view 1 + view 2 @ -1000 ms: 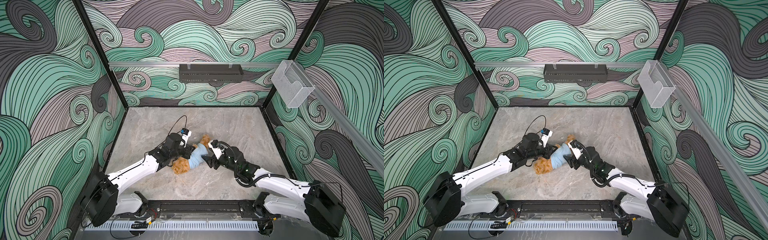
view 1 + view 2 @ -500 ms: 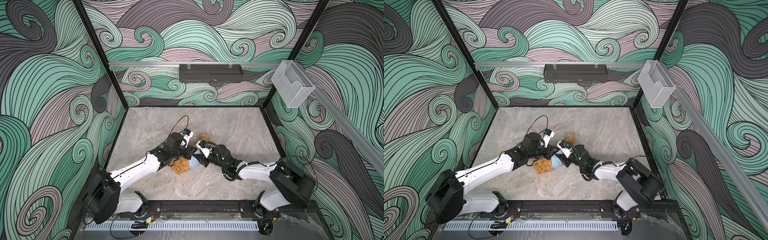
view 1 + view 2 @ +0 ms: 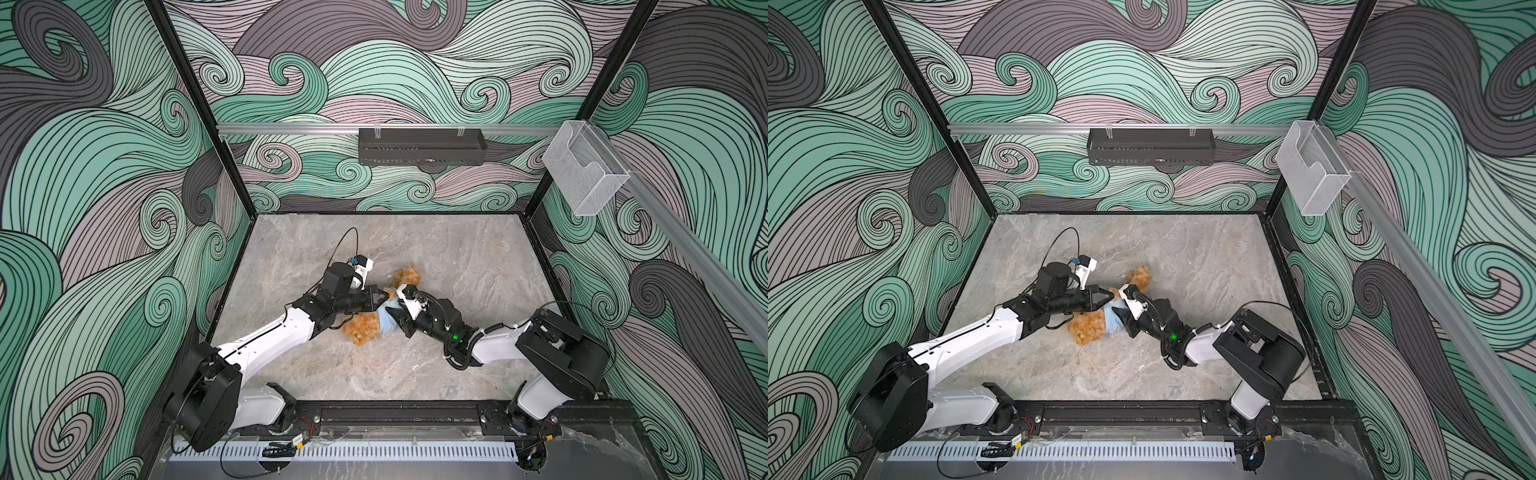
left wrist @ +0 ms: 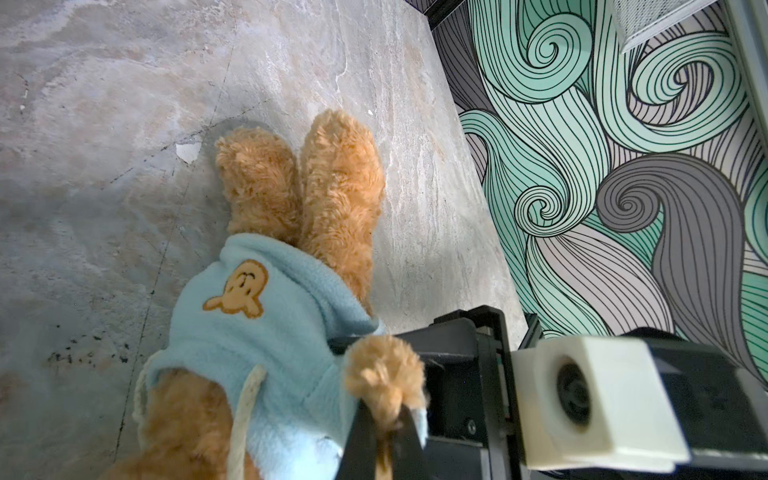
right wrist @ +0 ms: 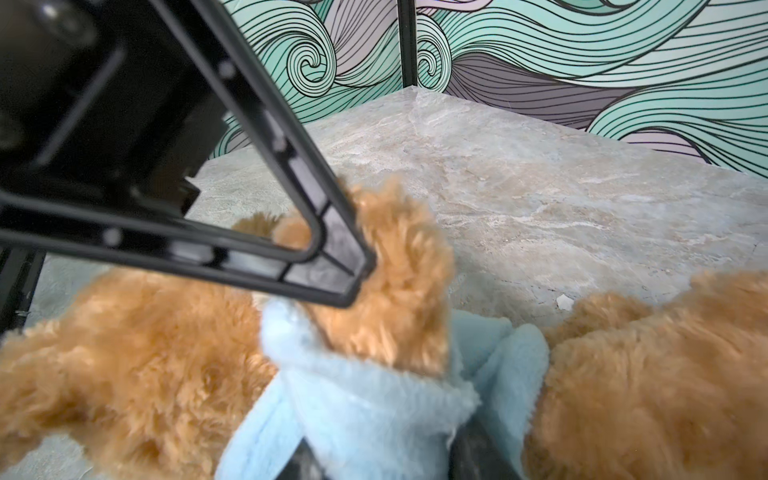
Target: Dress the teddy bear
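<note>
The bear [image 3: 365, 328] lies on the counter [image 3: 457, 257] between both claws; left claw [image 4: 384, 409] pinches its paw [image 4: 382, 370], right claw [image 5: 386, 455] grips the shirt [image 4: 257, 332]; both arms [image 3: 270, 336] stretch low inward.

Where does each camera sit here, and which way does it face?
Top views: high at the front, looking down on the table; both arms, left hand and right hand at the teddy bear.
Left wrist: on the left arm, facing the right wall; its hand pinches the bear's paw.
Right wrist: on the right arm, facing the back-left corner; its hand grips the light blue shirt.
Shared: both wrist views show bear, shirt and left hand.
</note>
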Controlling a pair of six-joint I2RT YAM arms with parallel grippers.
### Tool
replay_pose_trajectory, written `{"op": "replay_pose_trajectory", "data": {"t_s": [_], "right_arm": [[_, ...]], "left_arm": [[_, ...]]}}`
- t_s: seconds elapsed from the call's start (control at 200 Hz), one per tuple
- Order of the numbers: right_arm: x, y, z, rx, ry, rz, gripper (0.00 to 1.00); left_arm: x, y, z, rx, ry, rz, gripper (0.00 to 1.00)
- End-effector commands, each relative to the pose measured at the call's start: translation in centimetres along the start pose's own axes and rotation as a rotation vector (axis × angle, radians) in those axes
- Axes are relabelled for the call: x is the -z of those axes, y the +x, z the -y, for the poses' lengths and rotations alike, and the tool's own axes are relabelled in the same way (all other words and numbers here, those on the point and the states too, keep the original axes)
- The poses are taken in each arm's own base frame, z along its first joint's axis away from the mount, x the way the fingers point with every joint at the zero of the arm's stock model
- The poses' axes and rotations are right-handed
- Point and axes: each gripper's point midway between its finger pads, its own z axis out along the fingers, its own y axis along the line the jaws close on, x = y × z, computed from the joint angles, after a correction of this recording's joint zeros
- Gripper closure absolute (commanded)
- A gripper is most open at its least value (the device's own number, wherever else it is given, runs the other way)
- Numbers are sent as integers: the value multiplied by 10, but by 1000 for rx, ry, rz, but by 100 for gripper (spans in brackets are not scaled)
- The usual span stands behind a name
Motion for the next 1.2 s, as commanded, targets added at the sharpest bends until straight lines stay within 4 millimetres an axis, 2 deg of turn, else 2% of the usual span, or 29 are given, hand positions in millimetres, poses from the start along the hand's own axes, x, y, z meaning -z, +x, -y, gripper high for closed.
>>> {"op": "replay_pose_trajectory", "data": {"t_s": [0.0,0.085,0.21,0.33,0.455,0.725,1.0,1.1,1.196], "right_arm": [[19,97,16,1,91,-336,59],[21,82,18,36,99,-294,53],[22,36,9,78,51,-186,41],[22,-11,-3,75,-10,-71,33],[18,-36,-5,73,-26,-8,31],[3,-53,-2,57,-50,57,33],[24,-67,0,44,-92,125,23],[25,-68,3,41,-96,129,24],[20,-70,4,35,-106,130,29]], "left_arm": [[36,-63,64,-103,196,213,100],[32,-56,53,-128,136,174,100],[24,-42,42,-162,99,113,100],[16,-35,40,-149,114,86,100],[10,-30,44,-149,125,73,100],[4,-24,52,-160,142,46,100],[0,-22,51,-175,137,26,100],[-3,-20,53,-176,149,13,100],[-5,-19,54,-177,159,3,100]]}}
